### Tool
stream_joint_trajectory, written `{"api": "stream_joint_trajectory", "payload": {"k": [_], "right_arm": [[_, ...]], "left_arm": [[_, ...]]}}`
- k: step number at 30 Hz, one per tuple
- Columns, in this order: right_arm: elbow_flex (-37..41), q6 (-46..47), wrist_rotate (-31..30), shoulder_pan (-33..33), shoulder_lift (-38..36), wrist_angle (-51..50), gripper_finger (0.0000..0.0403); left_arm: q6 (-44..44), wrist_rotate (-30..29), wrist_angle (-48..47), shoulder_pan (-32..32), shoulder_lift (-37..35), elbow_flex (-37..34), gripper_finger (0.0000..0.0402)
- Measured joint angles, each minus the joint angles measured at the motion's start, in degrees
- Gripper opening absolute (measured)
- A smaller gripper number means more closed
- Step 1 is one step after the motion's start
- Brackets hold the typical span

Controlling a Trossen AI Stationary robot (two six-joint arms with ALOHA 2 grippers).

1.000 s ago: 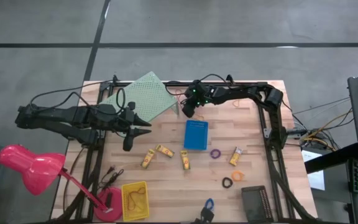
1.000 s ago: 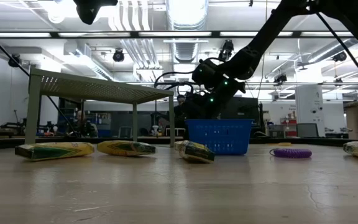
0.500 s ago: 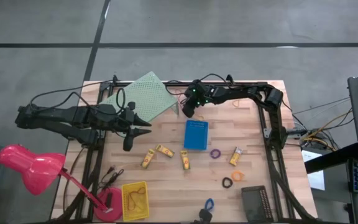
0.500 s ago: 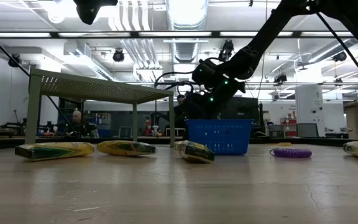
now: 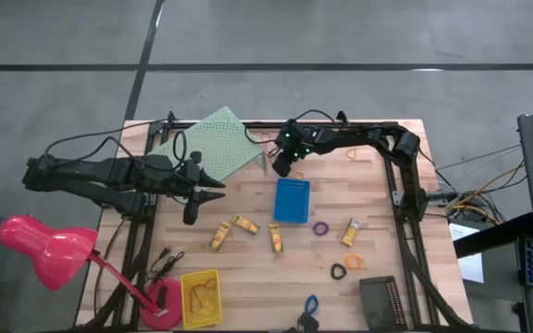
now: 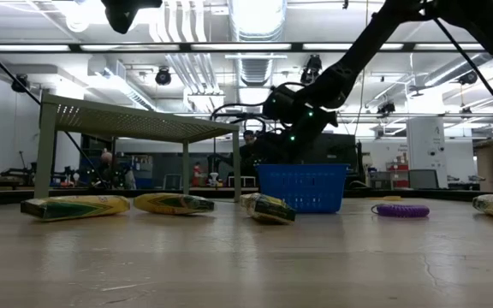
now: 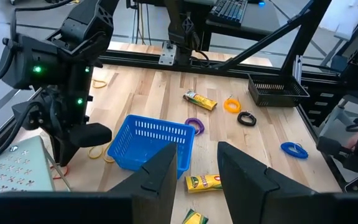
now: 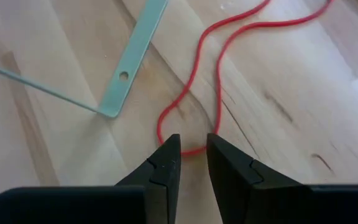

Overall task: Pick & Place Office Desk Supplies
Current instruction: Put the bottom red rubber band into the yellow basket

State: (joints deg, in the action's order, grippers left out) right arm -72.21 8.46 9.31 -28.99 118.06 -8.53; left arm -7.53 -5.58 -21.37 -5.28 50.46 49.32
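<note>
Right gripper (image 8: 191,149): at upper centre of the high view, beside the corner of the pale green riser (image 5: 213,143); lowered to the wood, fingers (image 8: 163,163) narrowed around the end loop of a red-orange rubber band (image 8: 213,62); a slim gap left between the tips, band not yet visibly pinched or lifted.

Change since a second ago: arm position nearly the same in both the high and low views; the closing of the tips the main difference, judged as the start of a grasp.

Left gripper (image 7: 194,165): at centre left of the high view, raised above the table, fingers parted, nothing between them; waiting.

Blue bin (image 5: 291,200): middle of the table, just below the right gripper in the high view; a likely drop point for the band, though not certain.

Yellow-gold pieces (image 5: 243,224): three in a row at lower centre, a fourth (image 5: 351,231) to the right; all lying flat, untouched.

Rings: purple ring (image 5: 320,228) right of the blue bin, orange ring (image 5: 353,262) and black ring (image 5: 339,272) lower right, blue ring (image 5: 310,302) at bottom centre.

Yellow bin (image 5: 201,297): lower left; thin bands seemingly inside.

Meaning for the task: most supplies unsorted; a thin, flat band likely to slip from the tips, so a lift test needed.
</note>
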Motion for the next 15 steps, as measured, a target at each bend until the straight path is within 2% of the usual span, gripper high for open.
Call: {"api": "stream_joint_trajectory", "payload": {"k": [8,15], "right_arm": [[-6.14,0.38,1.02,0.72,4.7,-4.76,0.0073],[-7.22,0.91,0.8,0.81,5.03,-7.15,0.0057]], "left_arm": [[0.0,0.01,0.0,-0.02,0.0,0.0,0.012],[0.0,0.0,-0.02,0.0,0.0,0.0,0.012]]}}
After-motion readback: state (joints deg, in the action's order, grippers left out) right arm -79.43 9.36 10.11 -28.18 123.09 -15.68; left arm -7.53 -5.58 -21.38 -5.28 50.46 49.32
